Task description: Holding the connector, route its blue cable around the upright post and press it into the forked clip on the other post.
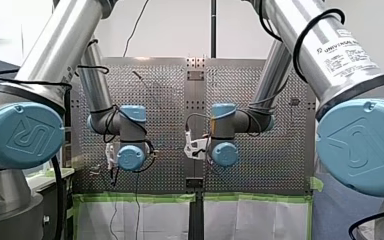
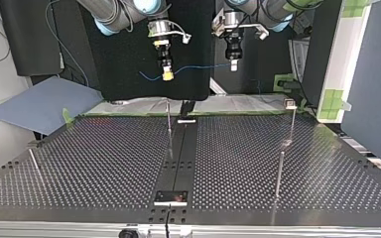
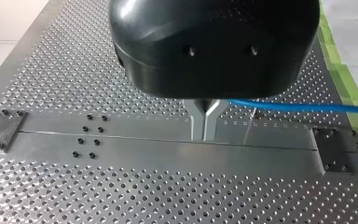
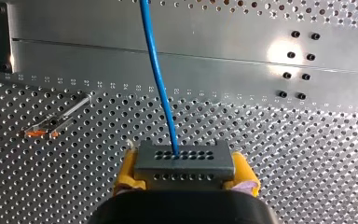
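In the front view my left arm (image 1: 120,125) and my right arm (image 1: 230,125) reached over the bench (image 1: 260,165), one on each side of its centre rail (image 1: 195,95). I could not tell either gripper's state from there.

In the top view both grippers hung high above the far end of the rail. My right gripper (image 2: 167,75), with yellow pads, was left of the rail line, and my left gripper (image 2: 233,66) was right of it. The cable (image 2: 198,67) ran between them in the air, and a loose tail trailed past my right gripper. A post (image 2: 168,119) stood just left of the rail. The clip post (image 2: 291,119) stood well right of the rail.

In the left wrist view the metal fingers (image 3: 198,126) met at their tips over the rail. The cable sat caught in the notch where they split, and it led off sideways. The post rose at the rail's edge just beside them.

In the right wrist view the yellow pads (image 4: 127,170) clamped the grey connector (image 4: 184,161). The cable rose from its top face and crossed the rail. An orange-tipped post (image 4: 58,122) stood off to one side of the rail.
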Controlling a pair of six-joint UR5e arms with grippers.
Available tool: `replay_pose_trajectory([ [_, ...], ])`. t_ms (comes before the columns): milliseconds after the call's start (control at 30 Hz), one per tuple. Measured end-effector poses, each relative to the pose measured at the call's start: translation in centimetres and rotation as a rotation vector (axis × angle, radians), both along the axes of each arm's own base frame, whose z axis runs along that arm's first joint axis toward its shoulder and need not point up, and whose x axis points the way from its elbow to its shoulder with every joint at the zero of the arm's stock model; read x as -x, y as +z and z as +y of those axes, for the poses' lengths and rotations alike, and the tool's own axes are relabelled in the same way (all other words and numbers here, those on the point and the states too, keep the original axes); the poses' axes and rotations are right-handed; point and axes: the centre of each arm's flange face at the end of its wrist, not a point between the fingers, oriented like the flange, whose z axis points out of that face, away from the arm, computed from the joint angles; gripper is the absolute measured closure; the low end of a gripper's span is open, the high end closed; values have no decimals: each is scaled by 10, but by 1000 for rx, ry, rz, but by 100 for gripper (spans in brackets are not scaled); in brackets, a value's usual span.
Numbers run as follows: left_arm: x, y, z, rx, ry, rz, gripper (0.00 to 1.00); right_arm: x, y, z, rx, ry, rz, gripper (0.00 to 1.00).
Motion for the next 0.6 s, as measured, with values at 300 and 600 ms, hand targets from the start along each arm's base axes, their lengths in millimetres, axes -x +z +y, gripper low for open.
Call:
replay_pose_trajectory([
  [300, 0, 0, 0, 0, 0, 0, 94, 0, 0, 0, 0, 0, 0, 100],
  [600, 0, 0, 0, 0, 0, 0, 94, 0, 0, 0, 0, 0, 0, 100],
])
